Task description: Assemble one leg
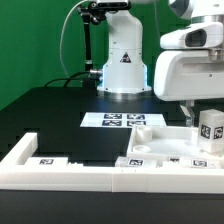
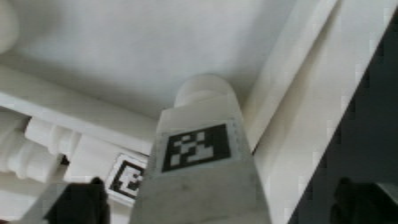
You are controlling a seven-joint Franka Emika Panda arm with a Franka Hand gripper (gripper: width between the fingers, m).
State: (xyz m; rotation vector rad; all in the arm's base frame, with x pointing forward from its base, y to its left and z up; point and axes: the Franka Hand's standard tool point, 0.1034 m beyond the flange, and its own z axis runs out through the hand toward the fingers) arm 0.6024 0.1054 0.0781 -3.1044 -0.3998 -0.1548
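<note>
The leg is a short white post with a black-and-white tag on its side. It is upright between my open fingers at the exterior view's right, just above the wide white panel. In the wrist view the leg fills the middle, with a dark finger on each side of it. My gripper is closing on the leg. The panel's flat face and a raised edge lie beneath it. I cannot tell whether the leg's lower end touches the panel.
The marker board lies mid-table in front of the robot's base. A long white rail runs along the front. More tagged white parts lie by the panel's near side; they also show in the wrist view.
</note>
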